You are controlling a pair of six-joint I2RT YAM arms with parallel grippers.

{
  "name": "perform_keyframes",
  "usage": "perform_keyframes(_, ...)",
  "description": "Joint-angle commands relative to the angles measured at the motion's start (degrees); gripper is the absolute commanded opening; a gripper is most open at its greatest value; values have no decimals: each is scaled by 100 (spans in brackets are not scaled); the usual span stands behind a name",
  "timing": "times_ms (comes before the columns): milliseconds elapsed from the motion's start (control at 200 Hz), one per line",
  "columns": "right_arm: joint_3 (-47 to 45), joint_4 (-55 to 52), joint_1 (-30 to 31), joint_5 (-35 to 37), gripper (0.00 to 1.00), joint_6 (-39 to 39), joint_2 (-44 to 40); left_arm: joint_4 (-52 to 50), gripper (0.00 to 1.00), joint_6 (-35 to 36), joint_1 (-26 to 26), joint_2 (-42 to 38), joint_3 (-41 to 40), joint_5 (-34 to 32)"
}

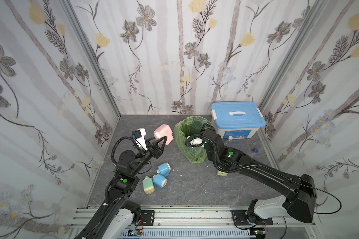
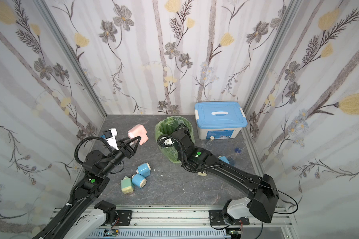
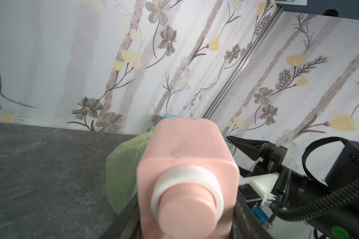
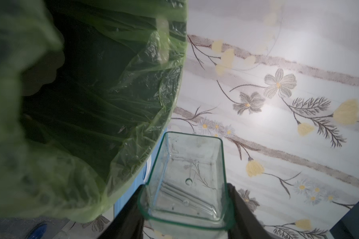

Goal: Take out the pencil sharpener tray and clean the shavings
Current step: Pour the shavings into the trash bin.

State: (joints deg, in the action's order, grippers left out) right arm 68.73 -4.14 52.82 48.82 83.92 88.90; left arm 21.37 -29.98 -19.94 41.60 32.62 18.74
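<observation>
Dumping appears done: right pincer grips clear green-rimmed plastic tray, left pincer grips pink plastic sharpener; next, align and refit.

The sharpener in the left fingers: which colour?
The sharpener is pink, clearest in the left wrist view.

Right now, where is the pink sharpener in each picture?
Top view: pink sharpener near the middle, left of the green bin bag.
Top view: pink sharpener left of the bag too.
Left wrist: pink sharpener close up, before the bag.
Right wrist: not there. The bag shows in all.
</observation>
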Motion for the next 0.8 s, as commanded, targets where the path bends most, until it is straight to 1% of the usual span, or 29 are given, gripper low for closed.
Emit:
perform_keyframes(0,1,156,155,-125,55,-122,110,445,49,-35,17,38,25,93)
perform_keyframes(75,381,-105,-118,-50,54,-522,210,385,49,-19,25,-10,45,145)
perform_keyframes(180,161,-19,97,-101,54,-226,350,423,49,-27,26,-50,11,99)
perform_keyframes(285,633,-360,-122,1,54,-769,540,350,49,-6,26,-77,32,147)
perform_keyframes(370,282,-203,212,-81,55,-377,486,460,49,-43,26,-55,-20,119)
perform_keyframes(475,639,-491,-50,-58,54,-937,505,357,49,-12,26,-44,56,195)
perform_keyframes(575,296,-303,62,-136,55,-686,376,451,50,-38,25,-91,-11,160)
perform_keyframes(614,350,-412,36,-127,55,-918,363,408,49,-13,26,-76,31,194)
perform_keyframes(669,556,-783,-15,-338,55,-1422,309,393,49,-7,26,-86,29,219)
perform_keyframes(734,750,-1183,-18,-711,55,-1967,287,436,50,-9,26,-117,13,249)
perform_keyframes(749,799,-1268,-17,-807,55,-2099,114,452,50,-8,26,-117,16,264)
perform_keyframes(799,944,-1517,-26,-1168,55,-2511,-12,493,49,-8,26,-117,16,339)
